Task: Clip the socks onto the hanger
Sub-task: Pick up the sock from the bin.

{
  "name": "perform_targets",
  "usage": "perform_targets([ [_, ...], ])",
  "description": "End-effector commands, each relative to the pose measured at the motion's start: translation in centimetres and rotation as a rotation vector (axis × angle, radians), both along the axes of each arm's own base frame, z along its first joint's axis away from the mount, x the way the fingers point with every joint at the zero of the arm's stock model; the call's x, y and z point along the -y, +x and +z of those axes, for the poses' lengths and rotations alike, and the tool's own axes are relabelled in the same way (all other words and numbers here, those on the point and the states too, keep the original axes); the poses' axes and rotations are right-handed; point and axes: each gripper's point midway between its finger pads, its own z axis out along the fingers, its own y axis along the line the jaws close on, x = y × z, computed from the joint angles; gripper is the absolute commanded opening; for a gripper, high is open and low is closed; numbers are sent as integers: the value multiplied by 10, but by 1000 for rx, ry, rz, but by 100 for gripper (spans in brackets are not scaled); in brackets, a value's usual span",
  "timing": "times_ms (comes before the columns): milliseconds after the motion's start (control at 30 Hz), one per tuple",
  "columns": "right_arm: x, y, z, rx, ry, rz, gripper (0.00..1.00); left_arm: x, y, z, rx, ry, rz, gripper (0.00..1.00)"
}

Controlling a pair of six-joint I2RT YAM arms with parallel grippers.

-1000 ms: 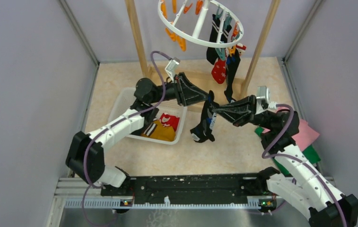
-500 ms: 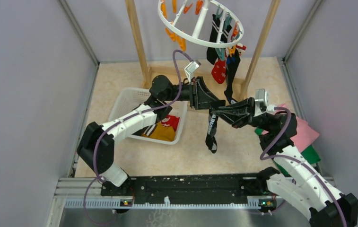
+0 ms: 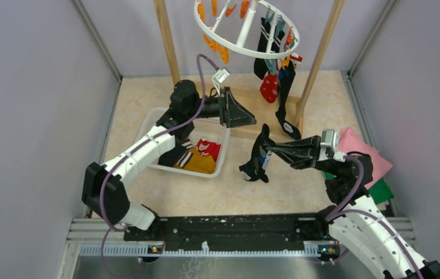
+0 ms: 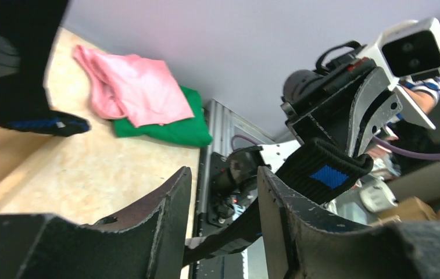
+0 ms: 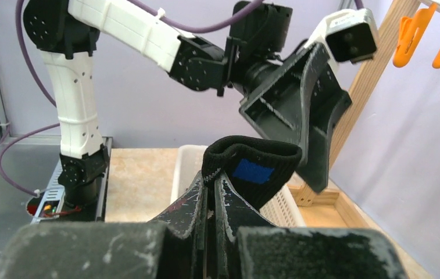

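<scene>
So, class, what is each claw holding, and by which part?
The right claw grips the black sock by its cuff, beside the blue patch; the left claw holds nothing.

The left claw [image 3: 253, 121] has drawn back from the black sock [image 3: 258, 158] toward the basket [image 3: 146, 127].

Left end effector [image 4: 223, 195] parted, right [image 5: 211, 181] clenched

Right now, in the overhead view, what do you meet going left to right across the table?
White mesh basket → black sock with blue marks → right hand gripping it → pink cloth.
</scene>
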Motion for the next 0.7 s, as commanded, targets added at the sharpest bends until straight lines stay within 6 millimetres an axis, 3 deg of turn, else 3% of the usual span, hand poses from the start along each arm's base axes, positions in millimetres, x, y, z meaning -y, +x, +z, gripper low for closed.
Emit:
perform_targets([
  [0,7,0,0,45,4,-64,0,-25,1,16,119,29,113,54],
  [167,11,4,1,42,36,-100,0,-44,-3,35,207,22,199,60],
  [333,18,14,-2,3,59,-161,0,-53,-6,79,351,-123,338,76],
  [400,21,21,-5,-21,65,-195,0,-45,4,93,393,-156,418,82],
  [500,28,32,-4,-63,86,-264,0,-21,22,104,384,-127,499,82],
  [667,33,38,1,-82,101,-299,0,9,62,106,288,-35,670,82],
])
